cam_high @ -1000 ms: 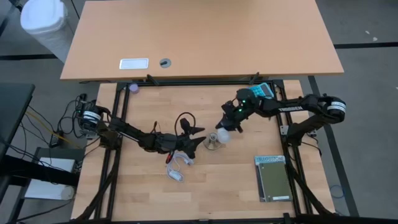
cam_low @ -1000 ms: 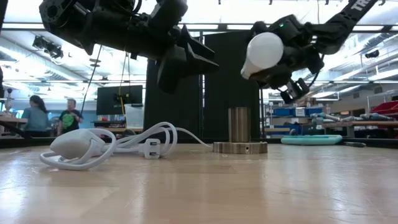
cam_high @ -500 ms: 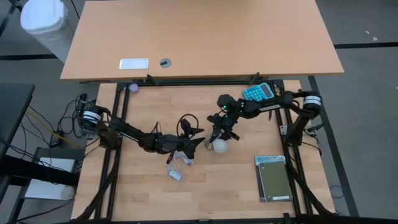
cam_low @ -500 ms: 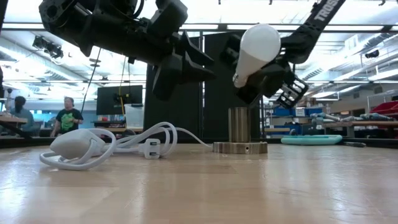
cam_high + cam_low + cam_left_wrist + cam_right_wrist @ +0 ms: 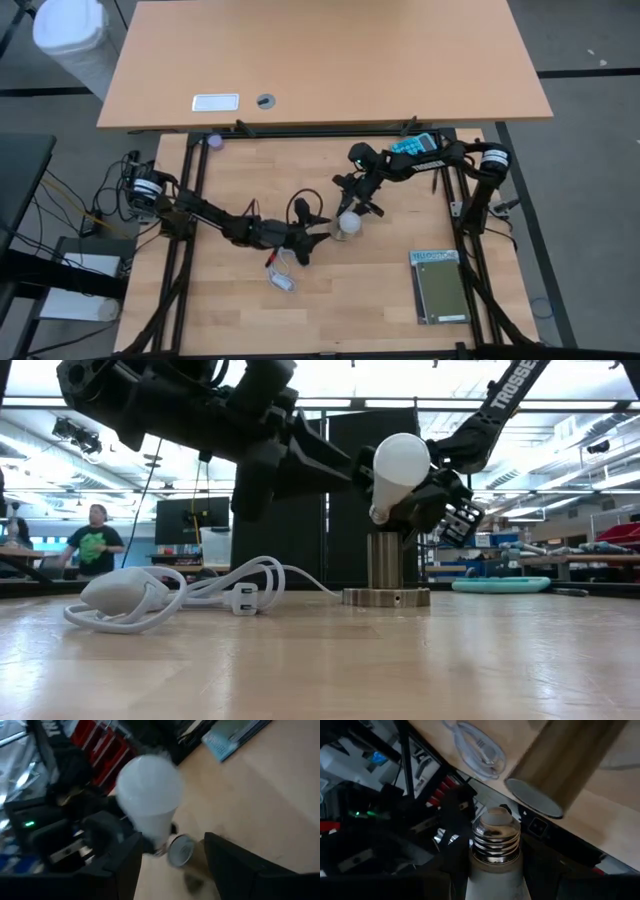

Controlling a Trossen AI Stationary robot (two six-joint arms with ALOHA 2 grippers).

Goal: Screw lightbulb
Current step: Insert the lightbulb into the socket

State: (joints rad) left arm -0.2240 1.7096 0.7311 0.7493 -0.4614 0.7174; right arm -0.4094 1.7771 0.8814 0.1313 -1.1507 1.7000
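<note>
The right tool (image 5: 425, 500) has swung the lightbulb (image 5: 395, 468) over from the side. A second ago the bulb hung off to one side of the metal socket (image 5: 385, 570). Now it sits tilted just above the socket, screw end down. The left tool (image 5: 318, 236) has moved in closer beside the socket. A person (image 5: 95, 538) far back in the room has walked along.
</note>
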